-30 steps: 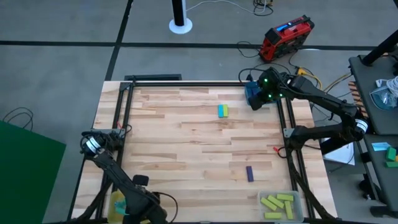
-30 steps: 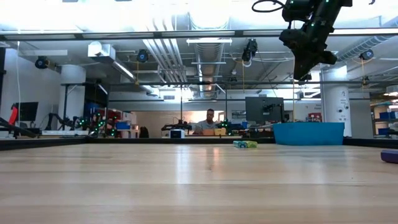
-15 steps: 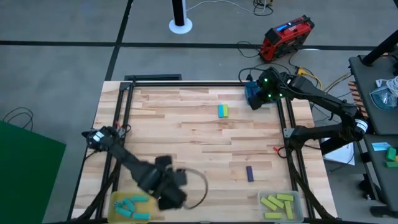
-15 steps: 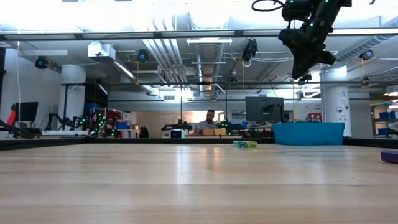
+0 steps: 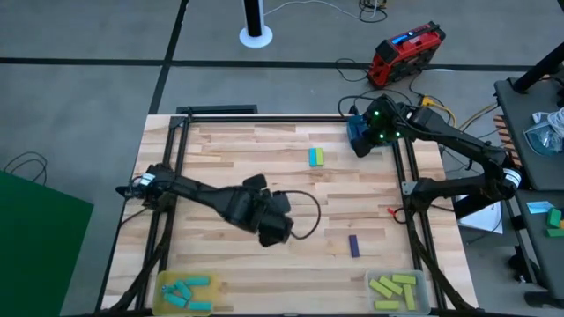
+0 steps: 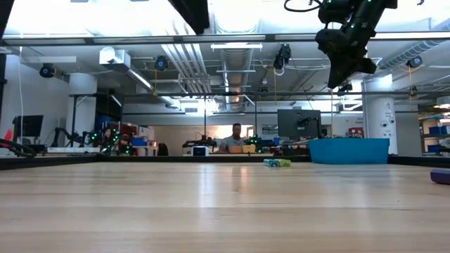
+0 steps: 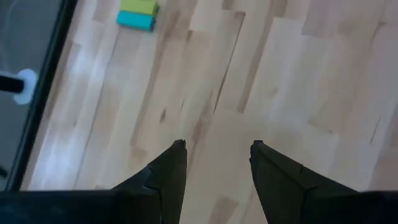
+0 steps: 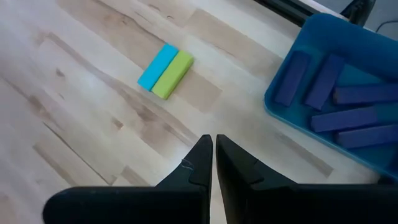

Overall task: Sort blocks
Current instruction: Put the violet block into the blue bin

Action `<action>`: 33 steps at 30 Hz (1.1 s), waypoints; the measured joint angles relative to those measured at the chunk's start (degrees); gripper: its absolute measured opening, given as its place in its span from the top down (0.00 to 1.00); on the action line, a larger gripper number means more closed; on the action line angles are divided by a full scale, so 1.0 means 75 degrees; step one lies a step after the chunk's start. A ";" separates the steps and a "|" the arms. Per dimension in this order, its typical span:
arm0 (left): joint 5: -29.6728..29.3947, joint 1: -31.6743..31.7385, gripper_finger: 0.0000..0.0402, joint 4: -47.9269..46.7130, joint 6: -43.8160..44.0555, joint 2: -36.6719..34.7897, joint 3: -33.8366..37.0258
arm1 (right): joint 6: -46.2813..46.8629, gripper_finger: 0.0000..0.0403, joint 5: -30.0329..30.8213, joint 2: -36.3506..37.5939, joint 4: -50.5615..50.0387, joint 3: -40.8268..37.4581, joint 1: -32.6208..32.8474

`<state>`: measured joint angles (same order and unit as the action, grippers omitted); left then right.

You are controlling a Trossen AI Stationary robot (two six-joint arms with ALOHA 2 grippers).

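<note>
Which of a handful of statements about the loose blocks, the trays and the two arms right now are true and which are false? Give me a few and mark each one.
1. The cyan block and the yellow-green block lie side by side, touching. True.
2. The blue tray holds yellow-green blocks. False: it holds dark purple ones.
3. The left gripper has its fingers apart with nothing between them. True.
4. The loose purple block lies inside the clear tray. False: it lies on the bare table, apart from that tray.
5. The right gripper grips a block. False: its fingers are shut on nothing, beside the blue tray.
</note>
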<state>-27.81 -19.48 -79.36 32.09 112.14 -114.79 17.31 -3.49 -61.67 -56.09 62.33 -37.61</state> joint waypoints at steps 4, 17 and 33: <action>0.0476 0.0300 0.61 0.1191 -0.0615 -0.0439 0.1062 | 0.0257 0.97 -0.0002 -0.0003 0.0002 0.0002 -0.0002; 0.1304 0.1989 0.61 0.5436 -0.2560 -0.3345 0.5329 | 0.1770 0.97 -0.0088 -0.0482 0.0770 0.0805 0.0314; 0.4713 0.5259 0.61 0.6327 -0.4466 -0.5074 0.7315 | 0.2982 0.97 -0.0240 -0.1736 0.0871 0.2217 0.2451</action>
<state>7.54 19.95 -31.91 -1.41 74.08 -59.92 39.67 -5.29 -74.69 -49.56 78.95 -19.23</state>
